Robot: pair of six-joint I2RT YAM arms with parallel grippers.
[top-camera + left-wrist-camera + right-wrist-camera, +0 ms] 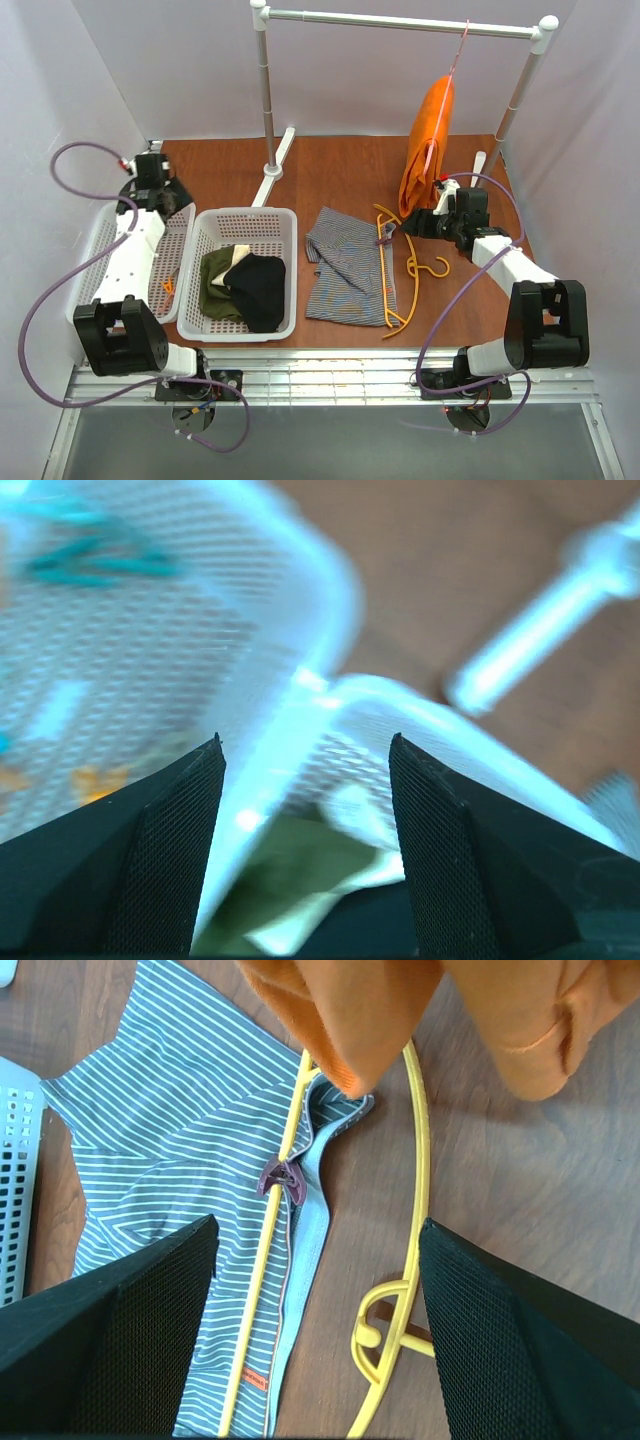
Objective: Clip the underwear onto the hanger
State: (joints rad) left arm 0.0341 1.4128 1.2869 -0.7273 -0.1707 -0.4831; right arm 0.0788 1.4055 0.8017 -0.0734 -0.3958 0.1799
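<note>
The underwear (345, 265) lay flat on the surface (330, 170) just right of the white basket (292, 280) of dark clothes. The hanger (427, 1140) lay farther right, its straight bar over the waistband and carrying a purple clip (283, 1178). The right arm's jaws hung spread and empty above it. The left arm's jaws, left of the basket, were also spread.

The left arm (135, 250) and right arm (505, 262) share one build: smooth white link shells set between chunky black joint housings, with round black bases. A thin lilac cable (85, 145) loops loosely along each arm (the right arm's is just as slack). The jaws are black wedges, their inner pads (170, 860) covered in fine mesh texture.
</note>
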